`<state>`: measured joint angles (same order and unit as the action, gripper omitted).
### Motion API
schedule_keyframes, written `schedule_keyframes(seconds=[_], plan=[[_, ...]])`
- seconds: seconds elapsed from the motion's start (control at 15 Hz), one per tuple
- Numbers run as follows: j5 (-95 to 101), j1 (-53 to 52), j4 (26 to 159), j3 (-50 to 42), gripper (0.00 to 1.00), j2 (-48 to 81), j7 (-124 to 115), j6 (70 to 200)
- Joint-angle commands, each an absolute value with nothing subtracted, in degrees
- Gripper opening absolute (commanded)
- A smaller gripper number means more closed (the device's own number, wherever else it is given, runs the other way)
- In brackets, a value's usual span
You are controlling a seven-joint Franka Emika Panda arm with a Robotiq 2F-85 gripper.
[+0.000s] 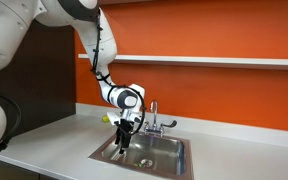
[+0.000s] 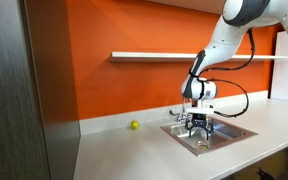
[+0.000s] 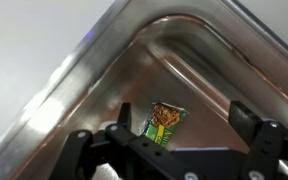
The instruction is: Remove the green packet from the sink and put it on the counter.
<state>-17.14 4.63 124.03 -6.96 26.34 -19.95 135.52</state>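
Note:
The green packet [image 3: 164, 122] lies flat on the floor of the sink [image 3: 199, 65], near a rounded corner of the basin. It is seen only in the wrist view. My gripper [image 3: 184, 130] is open, its two dark fingers spread wide, with the packet between them, closer to the left finger. In both exterior views the gripper [image 1: 123, 139] [image 2: 199, 128] hangs down into the sink [image 1: 174, 152] [image 2: 229, 134], which is set in the light counter [image 1: 54, 140] [image 2: 124, 150]. The packet is hidden there.
A chrome tap [image 1: 154, 118] stands behind the basin. A small yellow-green ball [image 2: 134, 125] rests on the counter by the orange wall; it also shows in an exterior view [image 1: 103, 116]. A white wall shelf [image 2: 154, 56] runs above.

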Motion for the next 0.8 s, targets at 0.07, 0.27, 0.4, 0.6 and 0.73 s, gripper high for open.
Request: schedule_keyframes(seconds=[0.07, 0.27, 0.4, 0.6, 0.73], plan=[[-17.33, 5.76, 120.21, -6.47, 1.00, 30.81, -18.53, 135.91], [-17.18, 5.81, 118.72, -6.52, 1.00, 32.86, -18.68, 135.88], [-17.05, 5.83, 117.97, -6.64, 1.00, 33.89, -18.77, 135.83], [-16.93, 5.97, 117.08, -6.87, 1.00, 35.08, -18.80, 135.76], [-16.91, 6.02, 116.58, -7.08, 1.00, 35.83, -18.88, 135.76]])
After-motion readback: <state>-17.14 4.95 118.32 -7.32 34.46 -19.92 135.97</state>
